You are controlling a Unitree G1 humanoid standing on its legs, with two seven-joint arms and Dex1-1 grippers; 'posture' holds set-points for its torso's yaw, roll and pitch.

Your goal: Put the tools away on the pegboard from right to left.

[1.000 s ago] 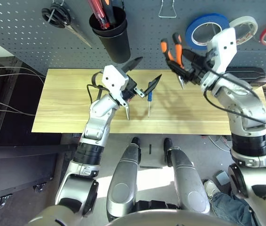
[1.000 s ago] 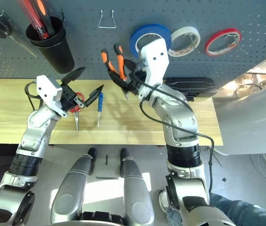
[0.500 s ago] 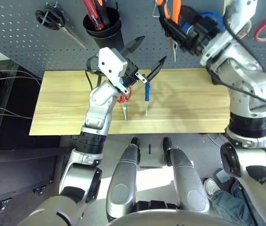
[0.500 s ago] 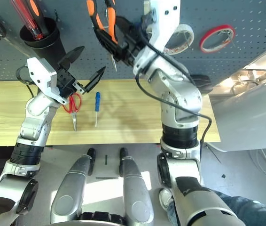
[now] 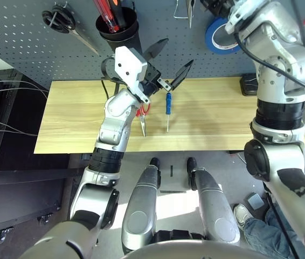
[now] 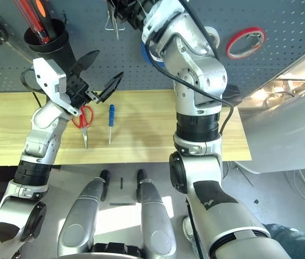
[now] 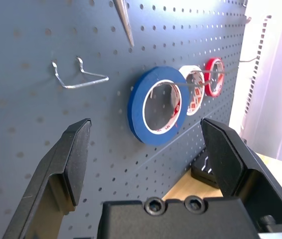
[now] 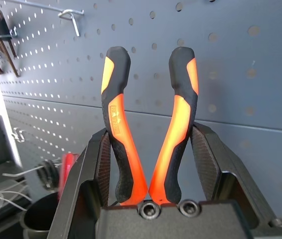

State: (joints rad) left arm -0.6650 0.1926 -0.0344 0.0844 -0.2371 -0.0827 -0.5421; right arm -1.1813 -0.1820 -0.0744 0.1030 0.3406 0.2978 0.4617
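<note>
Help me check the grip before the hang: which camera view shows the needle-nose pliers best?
The right wrist view: the needle-nose pliers stand handles-up between the right gripper fingers, in front of the pegboard. The left wrist view catches just their metal tip beside a wire hook; the eye views show little of them at the top edge.

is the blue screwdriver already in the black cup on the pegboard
No, the small blue-handled screwdriver lies flat on the wooden table, beside the red-handled scissors, below the black cup.
</note>
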